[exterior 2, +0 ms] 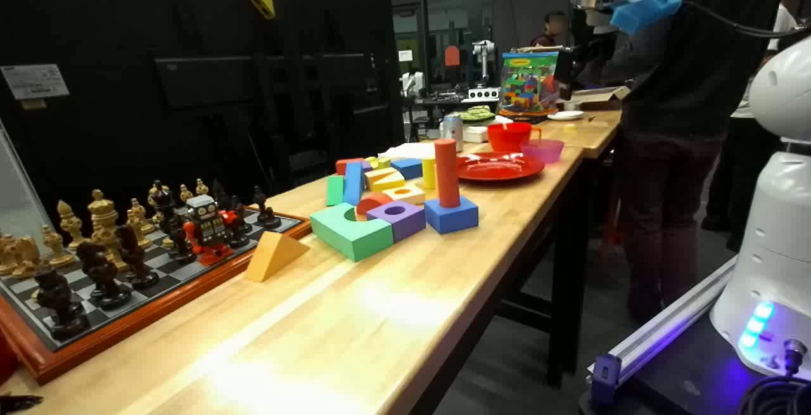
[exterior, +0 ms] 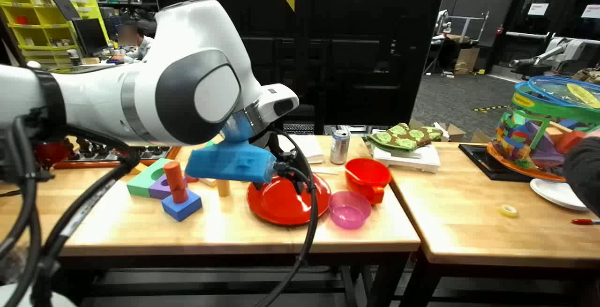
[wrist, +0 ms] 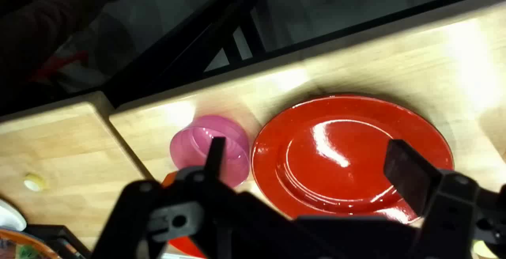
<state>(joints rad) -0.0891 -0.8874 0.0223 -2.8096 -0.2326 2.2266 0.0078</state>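
Nearby, pink bowl (exterior: 349, 218); beyond, block-filled tub (exterior: 535, 109).

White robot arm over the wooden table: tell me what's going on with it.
The white robot arm holds its black two-finger gripper open above the pale wooden table, with nothing gripped. In the wrist view, a round, glossy red plate shows between the fingers, and a translucent pink bowl sits beside the plate. A bright red cup with a handle stands close to the bowl.

The white arm (exterior: 154, 58) has grey bands (exterior: 129, 103), blue wrapping (exterior: 232, 161), black cables (exterior: 312, 213) and a black hand (wrist: 306, 150).
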